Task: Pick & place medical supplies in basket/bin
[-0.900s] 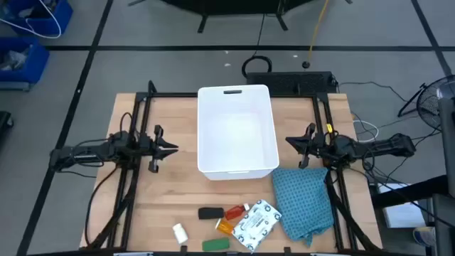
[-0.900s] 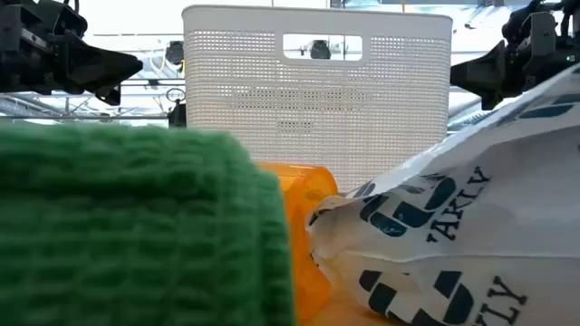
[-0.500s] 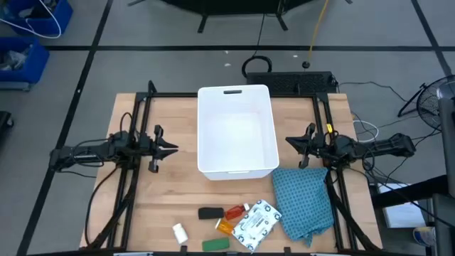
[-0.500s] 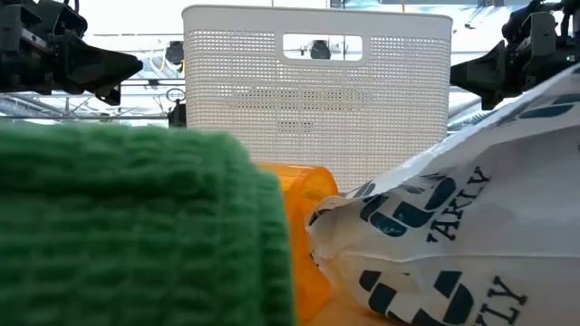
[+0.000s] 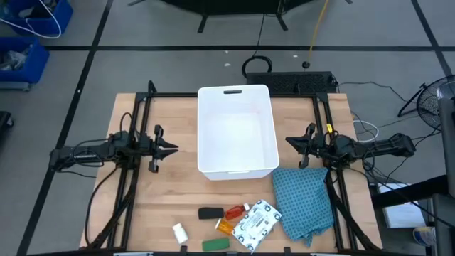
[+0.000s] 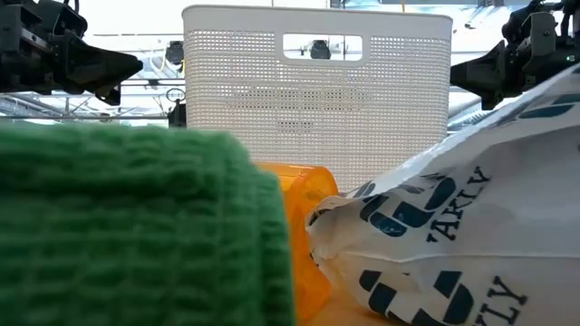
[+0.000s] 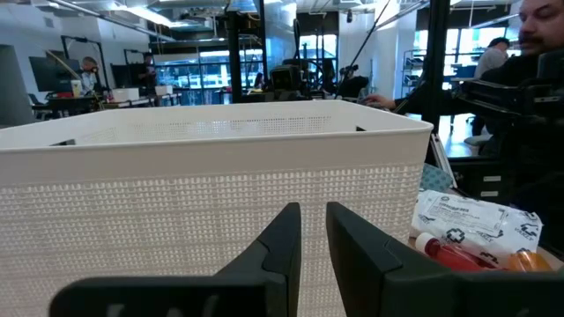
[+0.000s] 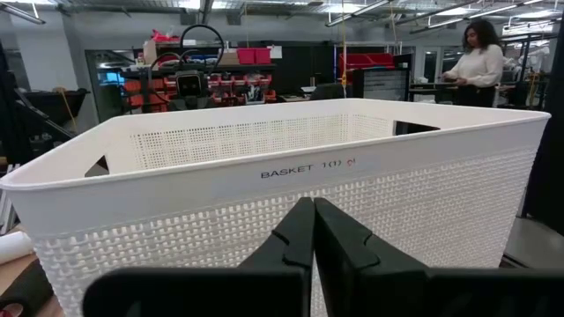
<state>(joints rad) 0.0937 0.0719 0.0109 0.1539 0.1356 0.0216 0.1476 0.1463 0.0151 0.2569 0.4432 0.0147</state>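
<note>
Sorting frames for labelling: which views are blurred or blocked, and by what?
Low view: the green bar and packet sit against the lens, out of focus, hiding the table; the basket behind is sharp. High view: even light, nothing blocked. Wrist views: basket sharp, backlit windows glare in the left one.

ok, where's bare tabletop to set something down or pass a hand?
Bare wood lies between the left end effector and the white basket, and below it down to the white bottle. Crowded: the front edge, where black block, patterned packet and teal cloth cluster.
</note>
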